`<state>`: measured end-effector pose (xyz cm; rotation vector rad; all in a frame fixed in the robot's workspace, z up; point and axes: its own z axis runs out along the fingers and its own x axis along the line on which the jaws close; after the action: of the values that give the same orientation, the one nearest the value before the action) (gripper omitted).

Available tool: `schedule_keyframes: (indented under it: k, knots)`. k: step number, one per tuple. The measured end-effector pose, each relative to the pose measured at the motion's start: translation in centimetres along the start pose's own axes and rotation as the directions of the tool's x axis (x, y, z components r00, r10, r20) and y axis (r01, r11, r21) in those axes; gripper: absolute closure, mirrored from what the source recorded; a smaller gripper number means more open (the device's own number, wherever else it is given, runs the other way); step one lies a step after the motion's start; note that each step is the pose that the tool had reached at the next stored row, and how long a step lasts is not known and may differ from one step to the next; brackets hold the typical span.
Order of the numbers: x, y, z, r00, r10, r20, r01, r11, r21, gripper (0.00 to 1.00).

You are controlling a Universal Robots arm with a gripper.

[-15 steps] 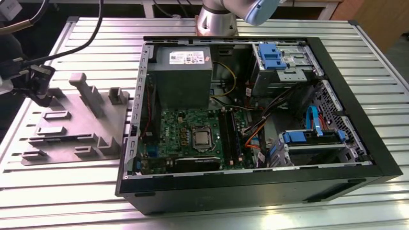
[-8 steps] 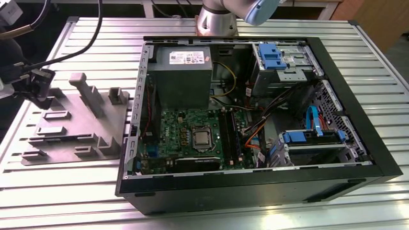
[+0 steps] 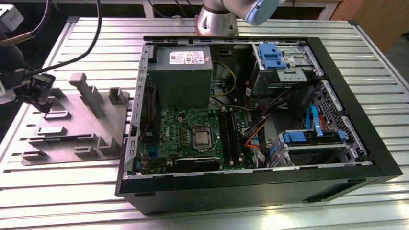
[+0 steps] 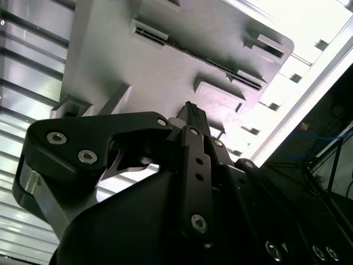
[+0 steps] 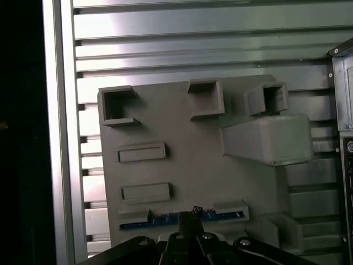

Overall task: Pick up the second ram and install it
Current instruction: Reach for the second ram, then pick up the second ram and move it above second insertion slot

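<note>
Right now the end effector [image 5: 190, 216] sits over the middle of the second ram [image 5: 160, 220], standing edge-up in a slot of the grey holder tray [image 5: 193, 160] on the slatted counter [image 5: 193, 33] beside the open PC case [image 3: 255, 191], probably for a balanced lift; the gripper is closed and empty.

- A big metal table [image 3: 255, 28] is made of long, shiny strips with grooves between them.
- In the first wrist view, a dark space [image 5: 22, 138] lies just past the table's [image 5: 193, 38] raised edge.
- In the second wrist view, bright light [image 4: 309, 22] turns one side of the table [image 4: 27, 72] white.
- A brown wooden panel [image 3: 383, 19] stands past the table's far corner, at the exterior view's right.
- Grey floor [image 3: 401, 52] shows beside the table below that panel.
</note>
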<state>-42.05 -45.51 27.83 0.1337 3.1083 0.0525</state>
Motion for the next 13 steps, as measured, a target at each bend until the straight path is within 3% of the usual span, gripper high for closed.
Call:
schedule_keyframes:
  k: [13]
  knots:
    - [0.15, -0.03, 0.30, 1.0000, 0.000, 0.0000, 0.000, 1.0000, 0.0001, 0.90]
